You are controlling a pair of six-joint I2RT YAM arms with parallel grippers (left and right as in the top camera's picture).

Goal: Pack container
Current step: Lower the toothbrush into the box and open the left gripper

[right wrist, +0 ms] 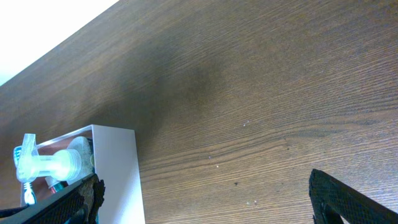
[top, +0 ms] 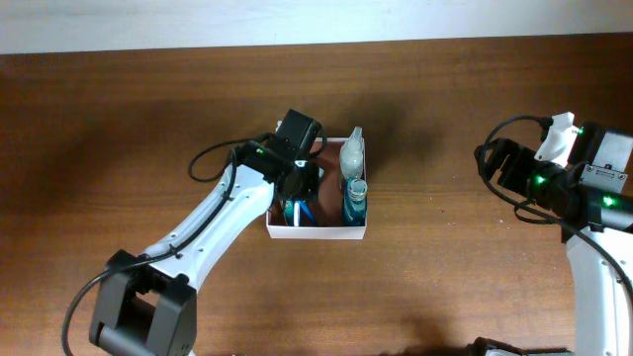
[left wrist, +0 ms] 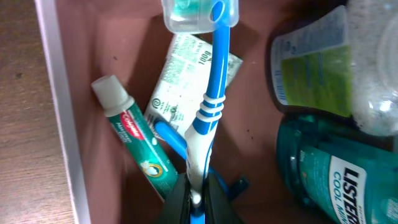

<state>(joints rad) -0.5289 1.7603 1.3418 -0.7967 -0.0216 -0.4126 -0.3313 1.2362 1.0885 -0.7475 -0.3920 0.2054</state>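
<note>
A square shallow white-walled container [top: 316, 235] with a reddish-brown floor sits mid-worktop [top: 445, 287]. Inside it, the left gripper [left wrist: 198, 196] is clamped on a blue-and-white toothbrush [left wrist: 209, 112] (clear cap on its head), just right of a green toothpaste tube [left wrist: 134, 142]. The right gripper [right wrist: 208, 200] hangs wide apart, far right. Risk: lifting before fully letting go could drag the toothbrush out.

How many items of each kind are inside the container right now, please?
Bottles: 2, the Listerine bottle and the clear spray bottle
Toothbrush: 1, in the left gripper
Toothpaste tube: 1
Sachet: 1
Total in the container: 5
A blue piece beneath the toothbrush is not identifiable, so uncounted.
</note>
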